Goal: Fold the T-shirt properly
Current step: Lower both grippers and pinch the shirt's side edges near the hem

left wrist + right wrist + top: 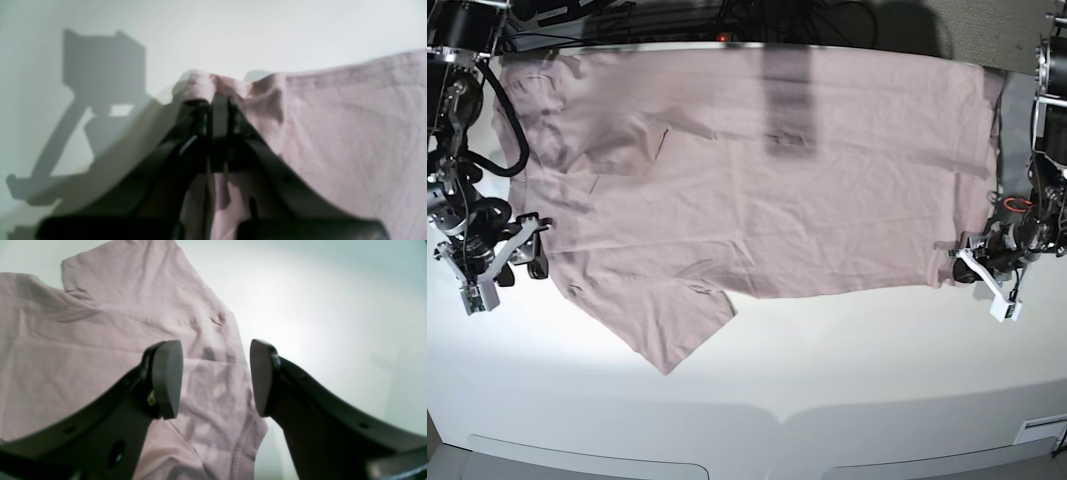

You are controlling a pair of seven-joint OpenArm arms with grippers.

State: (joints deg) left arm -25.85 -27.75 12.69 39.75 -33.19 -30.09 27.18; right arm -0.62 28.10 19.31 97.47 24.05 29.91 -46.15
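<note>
Left wrist view showed our left jaws (pixel 218 100) pinched on the T-shirt (pixel 333 126); our right jaws (pixel 216 378) stood apart. Thin cloth could slip.

bright overhead light; glare on table (pixel 827 370); wrist views soft, blurred; hard arm shadows.

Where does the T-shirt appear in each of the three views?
Left wrist: T-shirt fills the right side, edge pinched in the left gripper.
Right wrist: left and centre, under the open right gripper.
Base: spread across the upper table.
Shared landmark: the white table.
</note>
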